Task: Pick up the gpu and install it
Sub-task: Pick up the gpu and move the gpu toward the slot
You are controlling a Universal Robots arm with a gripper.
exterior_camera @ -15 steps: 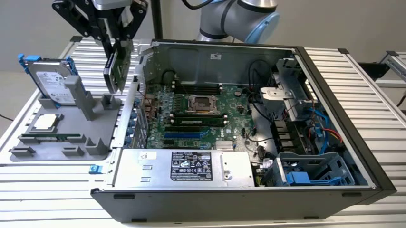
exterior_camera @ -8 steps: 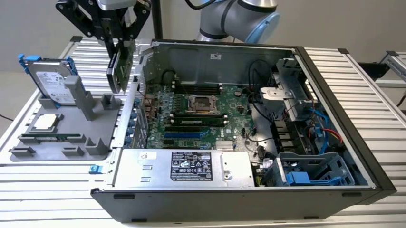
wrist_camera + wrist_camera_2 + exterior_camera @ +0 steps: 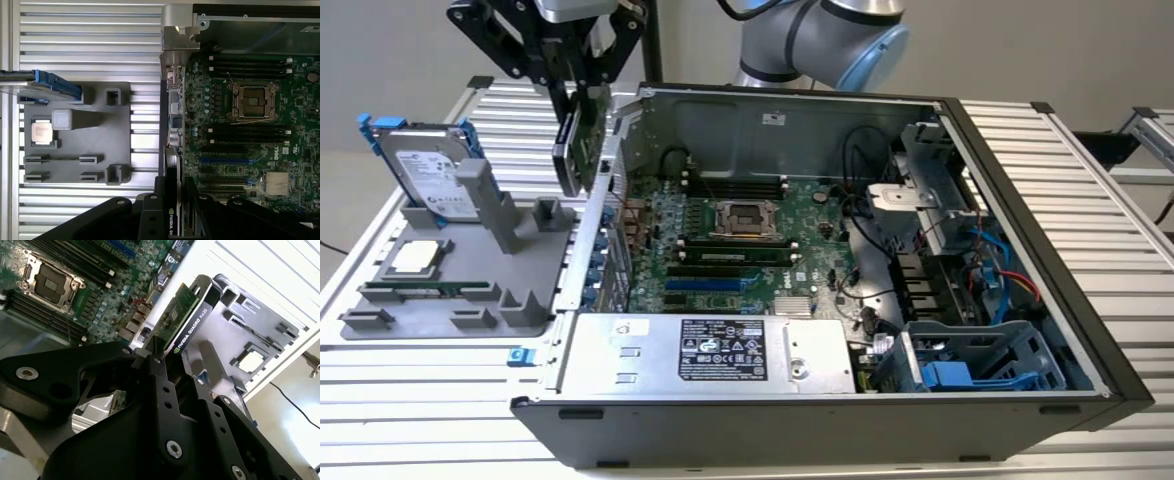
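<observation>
The gripper point(image 3: 578, 88) is closing its jaws narrowly on the gpu point(image 3: 571, 150) and is holding it by its upper long edge, near one end, in the air. In the exterior view the card is hanging with its long axis roughly level, its thin edge turning toward the camera and its free end pointing to the front. It is staying just outside the wall of the open computer case point(image 3: 854, 410), on the exterior view's left, between this wall and the gray holder point(image 3: 467, 300). It is touching neither of them.

In the second wrist view the fingers point(image 3: 156, 365) are pressing both faces of the gpu point(image 3: 189, 315). Its green board face is looking toward the motherboard point(image 3: 95, 305) and its black shroud toward the holder. Which end is carrying the bracket, one cannot tell.

On the holder a hard drive point(image 3: 427, 170) in a blue frame is standing upright
</observation>
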